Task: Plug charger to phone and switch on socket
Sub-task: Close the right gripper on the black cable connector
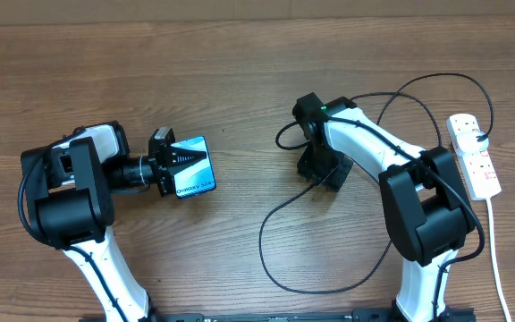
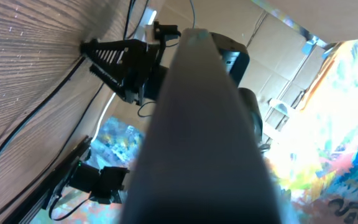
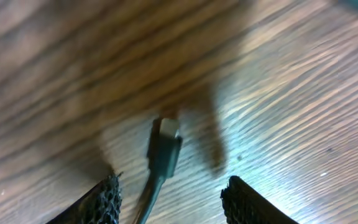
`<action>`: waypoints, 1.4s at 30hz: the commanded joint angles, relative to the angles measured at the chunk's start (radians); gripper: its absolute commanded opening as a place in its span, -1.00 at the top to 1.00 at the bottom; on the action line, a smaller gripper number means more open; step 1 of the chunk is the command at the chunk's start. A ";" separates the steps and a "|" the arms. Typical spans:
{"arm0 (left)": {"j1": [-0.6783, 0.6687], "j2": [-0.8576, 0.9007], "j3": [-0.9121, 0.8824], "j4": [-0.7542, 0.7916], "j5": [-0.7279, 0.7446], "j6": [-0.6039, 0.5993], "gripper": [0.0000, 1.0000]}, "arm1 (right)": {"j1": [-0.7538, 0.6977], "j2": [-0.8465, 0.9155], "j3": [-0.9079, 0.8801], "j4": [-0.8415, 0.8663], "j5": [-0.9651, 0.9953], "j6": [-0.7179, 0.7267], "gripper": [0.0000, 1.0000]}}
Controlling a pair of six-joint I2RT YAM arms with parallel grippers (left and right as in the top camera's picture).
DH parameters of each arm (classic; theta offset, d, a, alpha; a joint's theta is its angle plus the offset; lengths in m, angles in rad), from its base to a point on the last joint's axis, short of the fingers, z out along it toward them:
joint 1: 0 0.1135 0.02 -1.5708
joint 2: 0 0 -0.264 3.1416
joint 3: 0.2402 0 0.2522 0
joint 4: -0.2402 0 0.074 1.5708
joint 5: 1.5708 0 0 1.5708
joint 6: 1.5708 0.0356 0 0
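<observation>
My left gripper [image 1: 179,161] is shut on the phone [image 1: 195,170], holding it off the table at the left with its lit blue screen facing up. In the left wrist view the phone [image 2: 197,137] is a blurred dark slab that hides my fingers. The charger [image 1: 275,210] loops in thin black cable across the middle of the table. Its connector tip [image 3: 165,146] lies on the wood between the fingers of my right gripper [image 3: 171,185], which is open with a gap on both sides. From overhead the right gripper [image 1: 318,173] points down over the cable. The socket [image 1: 474,156] lies at the far right.
The socket's white cord [image 1: 497,259] runs down the right edge toward the front. More black cable [image 1: 418,85] arcs behind my right arm toward the socket. The right arm [image 2: 120,62] shows in the left wrist view.
</observation>
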 commanded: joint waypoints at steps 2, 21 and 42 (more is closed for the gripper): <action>-0.005 -0.025 -0.005 -0.004 0.000 -0.010 0.91 | -0.003 0.013 -0.001 0.020 0.076 0.041 -0.04; -0.005 -0.025 -0.005 -0.004 -0.003 -0.010 0.91 | 0.000 0.013 -0.001 0.010 0.075 0.040 0.52; -0.005 -0.025 -0.005 -0.004 -0.008 -0.010 0.91 | 0.000 0.013 -0.007 -0.016 0.043 0.063 0.49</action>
